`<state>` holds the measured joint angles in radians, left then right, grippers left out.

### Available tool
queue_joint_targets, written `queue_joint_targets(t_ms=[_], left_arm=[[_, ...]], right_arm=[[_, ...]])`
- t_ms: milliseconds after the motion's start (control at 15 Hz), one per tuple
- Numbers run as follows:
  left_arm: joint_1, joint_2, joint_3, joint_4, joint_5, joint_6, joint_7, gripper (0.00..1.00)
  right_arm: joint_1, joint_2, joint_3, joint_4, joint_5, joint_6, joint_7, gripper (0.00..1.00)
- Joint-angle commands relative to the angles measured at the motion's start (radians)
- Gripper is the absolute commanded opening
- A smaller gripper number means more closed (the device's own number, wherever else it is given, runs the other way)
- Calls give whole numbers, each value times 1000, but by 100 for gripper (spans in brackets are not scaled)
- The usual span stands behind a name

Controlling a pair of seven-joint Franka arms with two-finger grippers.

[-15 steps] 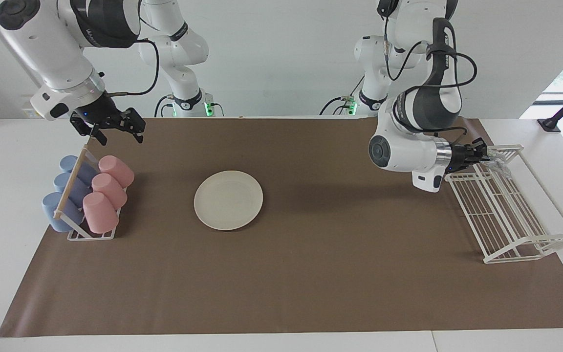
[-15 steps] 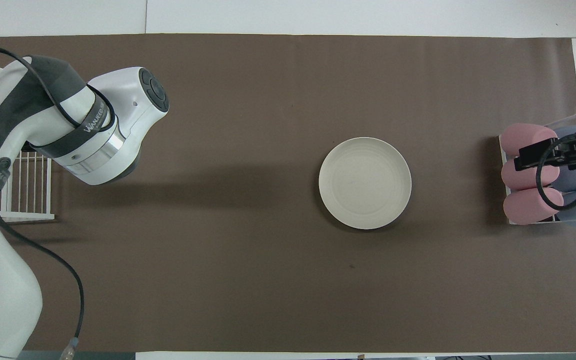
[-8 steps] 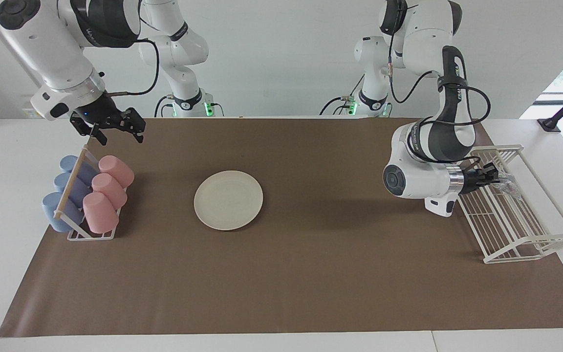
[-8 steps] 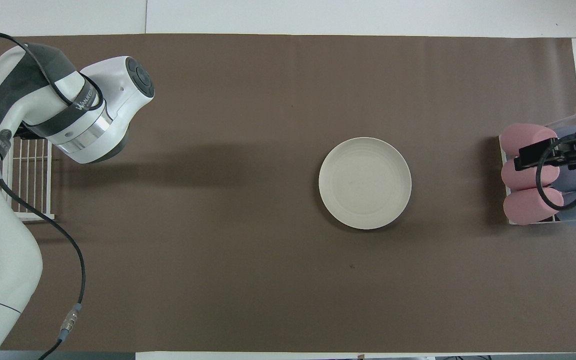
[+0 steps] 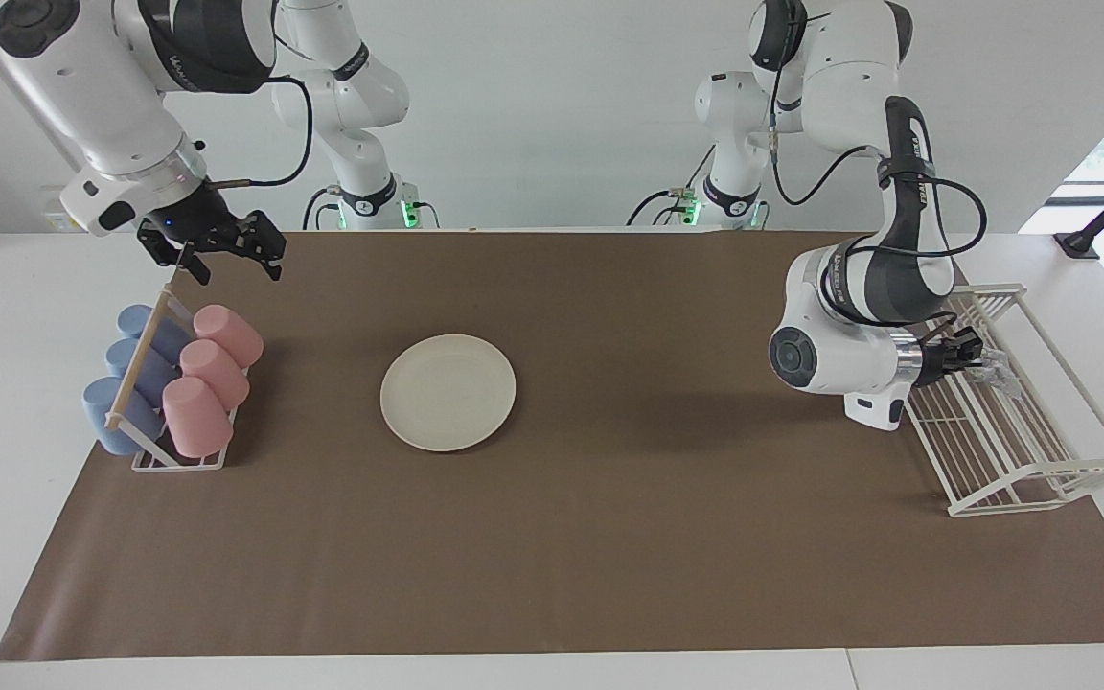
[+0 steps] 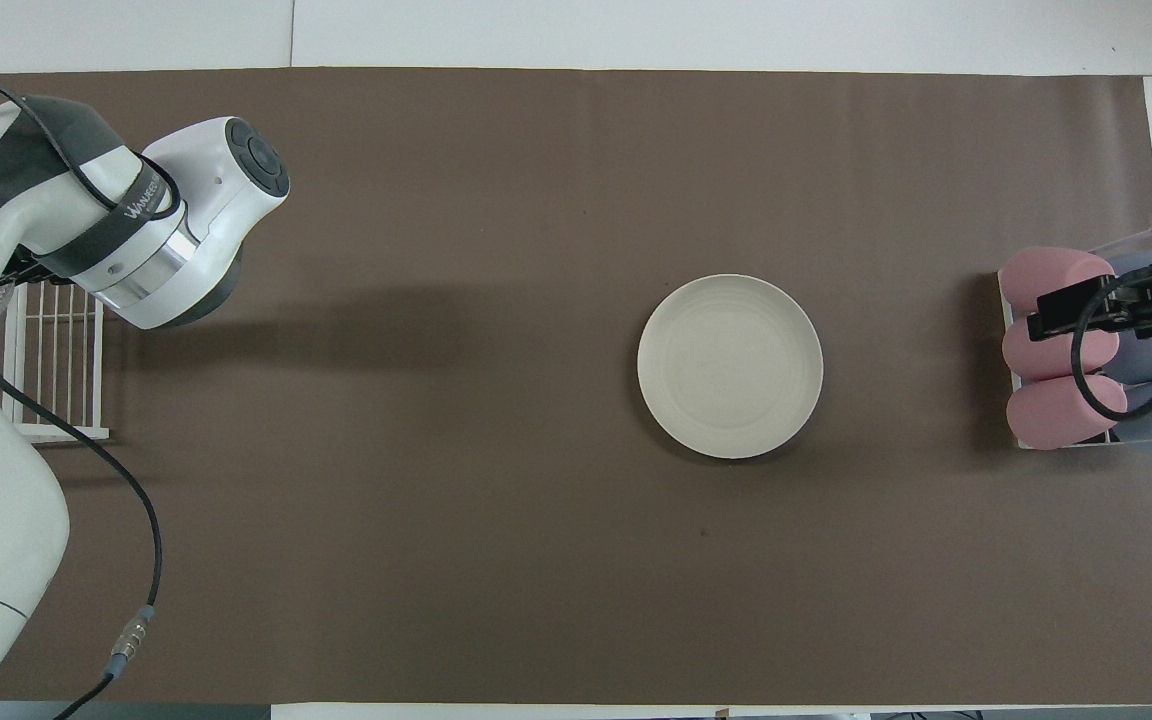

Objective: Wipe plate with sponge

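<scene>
The cream-white plate (image 5: pixel 448 391) lies flat on the brown mat, mid-table, nearer the right arm's end; it also shows in the overhead view (image 6: pixel 730 366). The silvery-grey sponge (image 5: pixel 1002 375) is at the tip of my left gripper (image 5: pixel 981 360), which is shut on it, low over the white wire rack (image 5: pixel 1041 450) at the left arm's end. In the overhead view the left arm hides that gripper and the sponge. My right gripper (image 5: pixel 231 254) is open and empty, raised over the cup rack; it shows over the pink cups in the overhead view (image 6: pixel 1086 312).
A small rack (image 5: pixel 178 460) with three pink cups (image 5: pixel 207 374) and three blue cups (image 5: pixel 130 383) lying in it stands at the right arm's end. The wire rack (image 6: pixel 56 400) sits at the mat's edge. The brown mat (image 5: pixel 609 537) covers most of the table.
My left arm has swung farther from the robots along the wire rack and lowered, carrying the sponge with it. The right arm and the plate have not moved.
</scene>
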<state>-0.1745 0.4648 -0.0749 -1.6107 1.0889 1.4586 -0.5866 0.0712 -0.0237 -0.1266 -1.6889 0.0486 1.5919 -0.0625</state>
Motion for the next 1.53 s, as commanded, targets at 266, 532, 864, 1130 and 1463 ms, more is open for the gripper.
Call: queue_joint_targets(t_ms=[266,532,864,1130,1463], left_arm=[[18,-17,-3,-28,-11,45,-27,40],[16,-17,-3,-28,-11,48,-27,100],[15,-15,-3,-25,-12,46,-25,100],[12,-15,-5,-14,-29,46,-19,100],[48,-127,-6,9,-249,110,27,100]], right_arm=[[-5,-1,13,6,-13,8,20,100],[-1,-1,19,8,-13,10,35,100],[-1,-4,19,8,-15,11,35,100],[-1,-4,21,8,-13,10,35,100],[-1,-4,21,8,-13,11,36,100]])
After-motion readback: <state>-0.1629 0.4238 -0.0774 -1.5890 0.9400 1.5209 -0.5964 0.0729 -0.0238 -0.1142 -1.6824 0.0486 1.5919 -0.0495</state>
